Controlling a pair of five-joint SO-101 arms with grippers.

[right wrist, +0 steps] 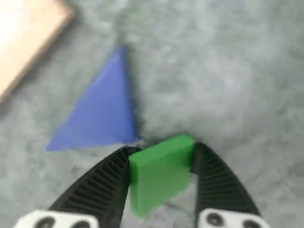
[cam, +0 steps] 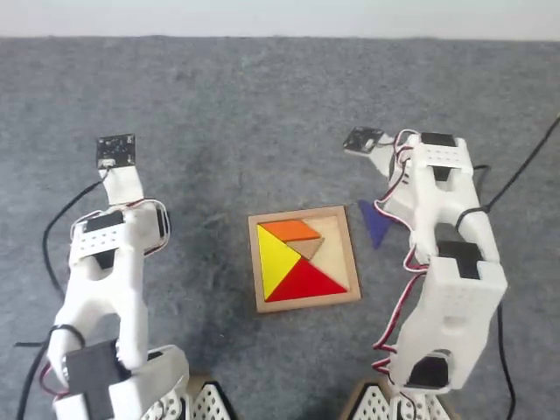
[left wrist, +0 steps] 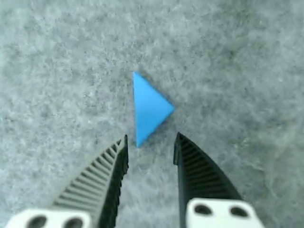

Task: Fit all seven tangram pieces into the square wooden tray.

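Note:
The square wooden tray (cam: 302, 213) lies mid-table between the two arms. It holds an orange piece (cam: 289, 230), a yellow triangle (cam: 276, 261), a red triangle (cam: 306, 282) and a small brown triangle (cam: 308, 248). A dark blue triangle (cam: 374, 223) (right wrist: 102, 111) lies on the cloth just right of the tray. My right gripper (right wrist: 161, 152) is closing on a green piece (right wrist: 159, 175), close beside that dark blue triangle. A light blue triangle (left wrist: 149, 108) lies flat on the cloth. My left gripper (left wrist: 151, 142) stands open just short of it, its fingers either side of the nearest corner.
Grey felt covers the whole table. The left arm (cam: 109, 262) stands well left of the tray, the right arm (cam: 442, 219) close to its right side. A tray corner (right wrist: 28, 38) shows beyond the dark blue triangle. Cables trail beside both arms.

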